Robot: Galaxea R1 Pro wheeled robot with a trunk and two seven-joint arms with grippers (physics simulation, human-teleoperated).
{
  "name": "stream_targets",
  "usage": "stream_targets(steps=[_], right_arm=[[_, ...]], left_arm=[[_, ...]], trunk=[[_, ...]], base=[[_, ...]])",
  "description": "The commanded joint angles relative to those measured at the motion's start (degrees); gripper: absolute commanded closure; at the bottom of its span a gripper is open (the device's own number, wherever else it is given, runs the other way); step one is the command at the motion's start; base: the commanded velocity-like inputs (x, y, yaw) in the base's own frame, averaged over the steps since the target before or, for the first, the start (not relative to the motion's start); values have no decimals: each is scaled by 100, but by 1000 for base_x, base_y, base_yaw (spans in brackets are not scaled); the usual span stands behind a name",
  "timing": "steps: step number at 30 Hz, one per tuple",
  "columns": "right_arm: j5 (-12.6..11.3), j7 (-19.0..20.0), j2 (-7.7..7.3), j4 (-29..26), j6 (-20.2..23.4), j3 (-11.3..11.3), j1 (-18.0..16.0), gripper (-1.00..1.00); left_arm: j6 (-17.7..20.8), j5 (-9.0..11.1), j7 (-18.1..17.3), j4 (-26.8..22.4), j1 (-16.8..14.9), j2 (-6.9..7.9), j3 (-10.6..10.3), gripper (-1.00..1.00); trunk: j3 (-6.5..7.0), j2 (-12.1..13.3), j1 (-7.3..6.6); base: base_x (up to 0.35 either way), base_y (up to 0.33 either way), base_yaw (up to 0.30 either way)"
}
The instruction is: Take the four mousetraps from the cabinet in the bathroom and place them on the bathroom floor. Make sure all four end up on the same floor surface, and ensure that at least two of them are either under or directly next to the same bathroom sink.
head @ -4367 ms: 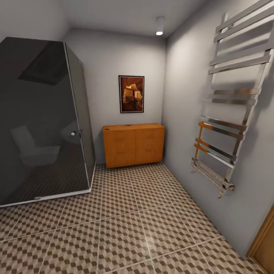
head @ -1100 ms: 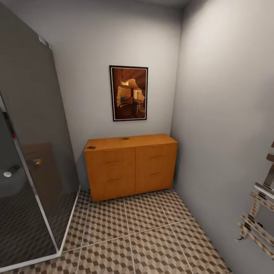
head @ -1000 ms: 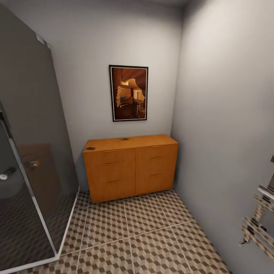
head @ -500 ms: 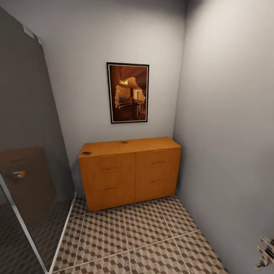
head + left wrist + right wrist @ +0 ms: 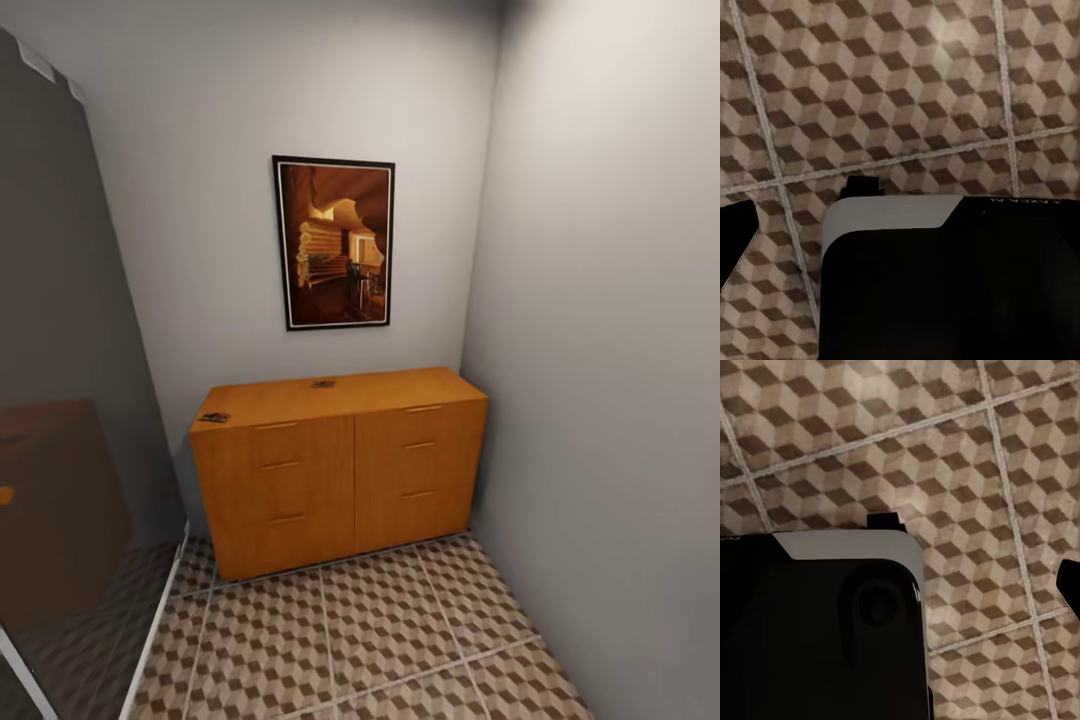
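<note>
Head view puts the low orange-brown wooden cabinet (image 5: 340, 470) straight ahead across the cube-patterned tiled floor (image 5: 380, 640); two tiny dark mousetraps (image 5: 214, 417) sit on top, leftward, favouring my left arm. Gripper states: can't tell.

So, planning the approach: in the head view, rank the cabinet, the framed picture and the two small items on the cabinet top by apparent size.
1. cabinet
2. framed picture
3. The small dark items, one at the cabinet's left corner and one near the back edge: tiny, too alike to rank.
</note>
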Motion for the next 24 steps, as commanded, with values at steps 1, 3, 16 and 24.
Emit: stream_targets(steps=[1,3,16,24], right_arm=[[60,-19,-1,18,-33,-49,-8,-100],[60,-19,-1,18,-33,-49,-8,-100],[60,-19,-1,18,-33,-49,-8,-100],[60,-19,6,18,-47,-49,-8,-100]], left_arm=[[-18,59,-4,5,-5,0,-47,-100],[-29,59,-4,5,-5,0,-46,-100],[-60,59,-4,5,-4,7,-45,-100],[-68,59,-7,5,-5,8,-45,-100]], trunk=[[-7,-4,4],[-7,-4,4],[-7,-4,4],[-7,-4,4]], base=[[324,0,0],[324,0,0],[324,0,0],[208,0,74]])
